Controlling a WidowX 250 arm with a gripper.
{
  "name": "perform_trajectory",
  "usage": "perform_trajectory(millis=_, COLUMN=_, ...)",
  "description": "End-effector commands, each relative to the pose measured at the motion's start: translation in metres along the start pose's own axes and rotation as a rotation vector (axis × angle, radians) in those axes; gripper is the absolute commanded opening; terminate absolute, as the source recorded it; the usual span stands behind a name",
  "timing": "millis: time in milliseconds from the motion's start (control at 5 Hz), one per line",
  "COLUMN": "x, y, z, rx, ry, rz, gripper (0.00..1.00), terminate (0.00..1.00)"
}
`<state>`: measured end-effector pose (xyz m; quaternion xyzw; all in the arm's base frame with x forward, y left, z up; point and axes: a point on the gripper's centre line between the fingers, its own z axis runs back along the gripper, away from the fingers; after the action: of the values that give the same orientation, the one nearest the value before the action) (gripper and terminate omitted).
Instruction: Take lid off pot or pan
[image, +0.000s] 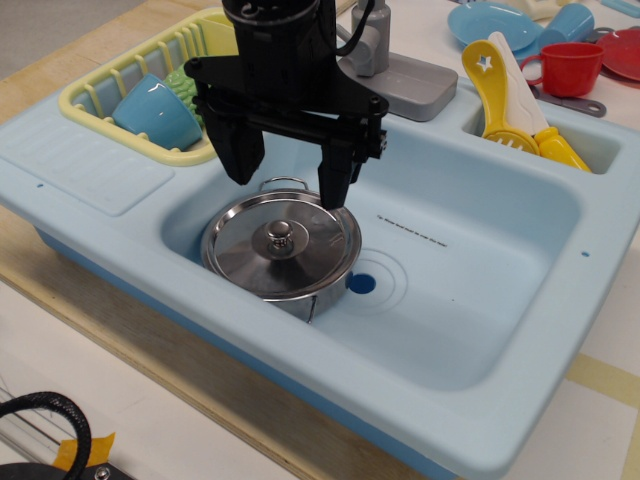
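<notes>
Zero progress on the actual removal: round shiny stainless-steel lid (282, 245) with its small centre knob sits flat on the small shiny steel pot (300, 296), left-centre of frame, inside the light blue plastic toy sink (470, 300). Black two-fingered tool (288, 178) hangs just above the lid's far rim, jaws spread wide, holding nothing, fingertips apart from the metal. Left to do, by my read: centre over the knob, drop, close, lift the lid clear and set it down off the pot

Matte black arm (275, 40), two tapered black fingers (241, 148).
</notes>
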<state>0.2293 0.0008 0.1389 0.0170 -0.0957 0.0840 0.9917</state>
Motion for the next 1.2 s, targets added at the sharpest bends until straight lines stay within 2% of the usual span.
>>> perform_trajectory(millis=0, x=0.000, y=0.000, z=0.000, rx=0.000, ry=0.000, rz=0.000, gripper=1.00, terminate=0.00)
perform_trajectory(millis=200, x=-0.003, y=0.003, z=-0.008, rx=0.007, ry=-0.026, rz=0.053, gripper=1.00, terminate=0.00)
perform_trajectory(millis=600, x=0.002, y=0.009, z=-0.022, rx=0.017, ry=0.035, rz=0.090, gripper=1.00, terminate=0.00)
perform_trajectory(millis=1000, x=0.005, y=0.015, z=-0.035, rx=0.020, ry=0.065, rz=0.111, gripper=1.00, terminate=0.00)
